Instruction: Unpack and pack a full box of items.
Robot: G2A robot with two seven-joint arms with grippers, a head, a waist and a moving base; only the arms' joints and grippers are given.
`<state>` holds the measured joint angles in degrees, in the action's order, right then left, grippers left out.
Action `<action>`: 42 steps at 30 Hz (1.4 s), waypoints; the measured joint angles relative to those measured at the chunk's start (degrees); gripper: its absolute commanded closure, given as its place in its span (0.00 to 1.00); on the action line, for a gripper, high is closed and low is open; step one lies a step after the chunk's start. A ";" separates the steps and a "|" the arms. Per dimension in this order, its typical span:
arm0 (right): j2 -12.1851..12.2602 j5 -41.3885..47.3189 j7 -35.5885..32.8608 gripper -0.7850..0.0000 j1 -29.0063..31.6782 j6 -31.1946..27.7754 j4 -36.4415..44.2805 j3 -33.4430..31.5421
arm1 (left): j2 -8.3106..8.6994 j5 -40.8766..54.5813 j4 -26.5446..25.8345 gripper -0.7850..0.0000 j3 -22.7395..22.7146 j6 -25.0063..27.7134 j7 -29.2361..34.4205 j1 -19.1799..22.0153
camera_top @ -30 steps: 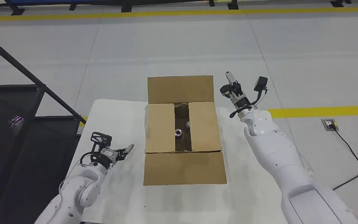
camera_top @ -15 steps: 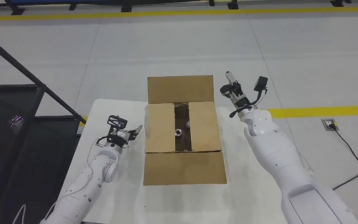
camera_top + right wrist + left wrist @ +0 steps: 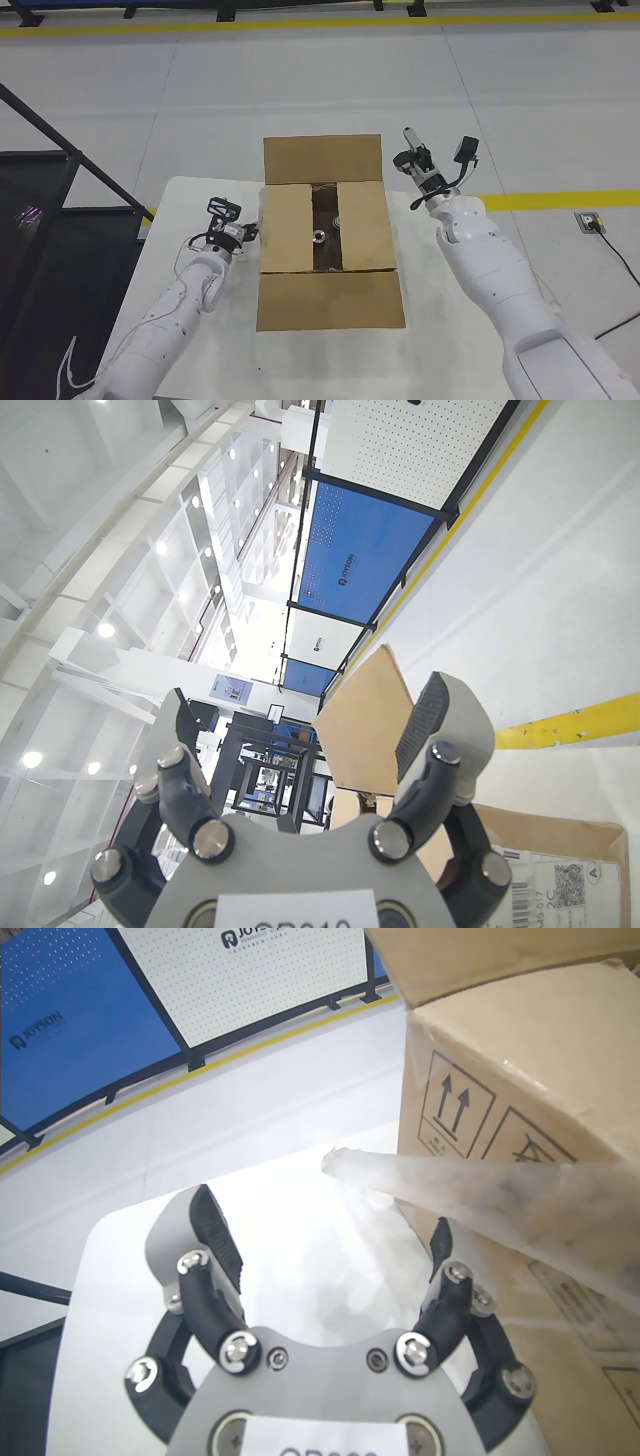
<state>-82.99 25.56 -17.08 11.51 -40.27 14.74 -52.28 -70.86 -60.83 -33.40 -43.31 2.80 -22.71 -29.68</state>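
The left tool [image 3: 325,1213], spread wide, sits just beside the cardboard box's [image 3: 500,1103] side wall, likely to grasp its loose strip of clear tape. The right tool [image 3: 305,692], equally wide, hangs raised near the far corner.

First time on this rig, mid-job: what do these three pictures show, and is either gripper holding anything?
This is a two-armed robot at a white table. The top view looks down from above the arms; the other two come from a camera on each wrist. On the table stands a cardboard box, its flaps partly open, with small items inside, too small to name. The left gripper is open beside the box's wall, near a loose strip of clear tape. The right gripper is open, raised by the box's far corner. Neither holds anything.
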 measured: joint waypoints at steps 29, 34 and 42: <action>0.00 0.00 0.00 0.00 0.00 0.00 0.00 0.00 | -0.20 -0.49 3.93 0.00 -7.30 -8.03 -16.34 -7.55; 0.00 0.00 0.00 0.00 0.00 0.00 0.00 0.00 | 0.69 -1.72 0.95 0.00 -9.08 -10.43 -16.60 -11.08; 0.00 0.00 0.00 0.00 0.00 0.00 0.00 0.00 | 1.94 -3.86 -5.16 0.00 -11.80 -11.53 -12.91 -15.08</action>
<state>-82.99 25.56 -17.08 11.51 -40.27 14.74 -52.28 -68.92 -64.70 -38.56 -55.11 -8.73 -35.61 -44.76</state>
